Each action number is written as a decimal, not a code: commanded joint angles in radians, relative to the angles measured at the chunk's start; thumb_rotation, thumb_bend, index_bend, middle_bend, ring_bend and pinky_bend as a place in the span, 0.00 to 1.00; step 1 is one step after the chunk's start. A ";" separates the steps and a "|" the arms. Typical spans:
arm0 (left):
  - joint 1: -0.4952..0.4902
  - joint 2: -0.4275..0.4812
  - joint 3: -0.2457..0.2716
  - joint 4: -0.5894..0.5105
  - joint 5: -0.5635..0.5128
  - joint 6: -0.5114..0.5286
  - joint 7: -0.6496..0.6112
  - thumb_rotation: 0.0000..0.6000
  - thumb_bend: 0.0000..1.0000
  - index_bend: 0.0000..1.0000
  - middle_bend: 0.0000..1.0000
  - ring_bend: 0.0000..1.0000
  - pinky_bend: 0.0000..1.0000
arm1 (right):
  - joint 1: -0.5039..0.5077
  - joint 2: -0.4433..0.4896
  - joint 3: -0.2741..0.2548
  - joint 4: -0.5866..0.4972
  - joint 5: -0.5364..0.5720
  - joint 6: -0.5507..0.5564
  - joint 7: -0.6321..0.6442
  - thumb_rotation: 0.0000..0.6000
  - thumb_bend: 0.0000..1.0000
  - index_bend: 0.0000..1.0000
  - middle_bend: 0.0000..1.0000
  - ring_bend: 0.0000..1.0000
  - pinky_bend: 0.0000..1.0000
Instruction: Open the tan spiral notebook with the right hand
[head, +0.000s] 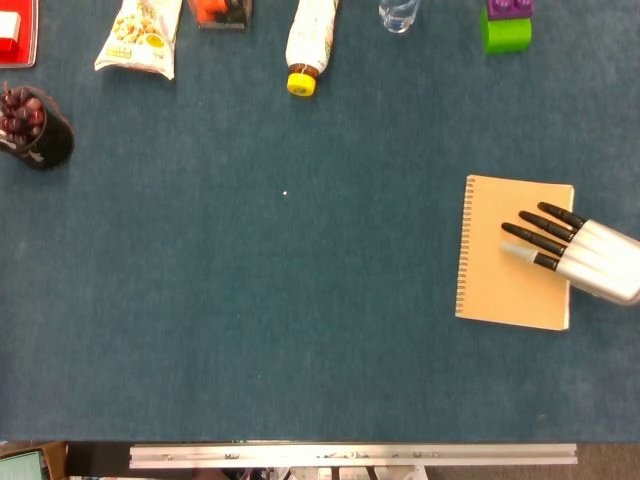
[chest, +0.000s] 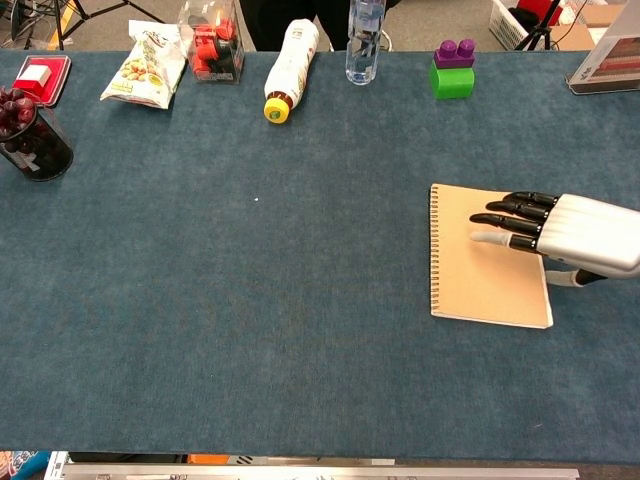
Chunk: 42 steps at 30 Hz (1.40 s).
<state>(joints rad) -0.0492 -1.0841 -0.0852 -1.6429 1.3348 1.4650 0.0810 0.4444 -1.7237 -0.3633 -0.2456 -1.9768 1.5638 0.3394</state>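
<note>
fingers: right hand's fingers (head: 530, 232) laid out straight and flat on the notebook cover, slightly fanned, nothing gripped
right hand: (head: 570, 252) comes in from the right edge, palm down; seen also in chest view (chest: 560, 233), thumb tucked below near the notebook's right edge
left hand: not in either view
tan spiral notebook: (head: 500, 285) closed, flat on the desk, right side of the scene, spiral binding along its left edge; sits slightly skewed, top edge sloping down to the right
contact: fingertips on the upper part of the cover; whether they press or just rest, can't tell
desk: (head: 300, 300) blue felt-like surface
far edge, left to right: red tray (chest: 40, 75), snack bag (chest: 143, 68), clear box with a red item (chest: 212, 45), bottle lying on its side with a yellow cap (chest: 288, 60), upright clear water bottle (chest: 366, 40), green block with purple block on top (chest: 452, 70)
left edge: dark cup of red fruit (chest: 30, 135)
spacing: all of these well apart from the notebook
</note>
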 joint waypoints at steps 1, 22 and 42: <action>0.000 0.000 0.000 0.000 0.001 0.001 0.000 1.00 0.22 0.47 0.42 0.42 0.52 | 0.001 -0.004 0.002 0.001 0.002 0.003 0.004 1.00 0.31 0.00 0.05 0.00 0.13; 0.001 0.000 0.000 0.000 0.001 0.002 0.000 1.00 0.22 0.47 0.42 0.42 0.52 | 0.002 -0.029 0.021 0.003 0.027 0.001 0.032 1.00 0.46 0.11 0.07 0.00 0.13; 0.000 0.000 0.001 -0.001 0.002 0.000 0.001 1.00 0.22 0.47 0.42 0.42 0.52 | -0.001 -0.042 0.030 0.002 0.039 0.011 0.053 1.00 0.49 0.41 0.10 0.00 0.13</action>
<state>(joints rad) -0.0495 -1.0842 -0.0847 -1.6436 1.3368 1.4655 0.0828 0.4440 -1.7656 -0.3332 -0.2433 -1.9383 1.5742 0.3920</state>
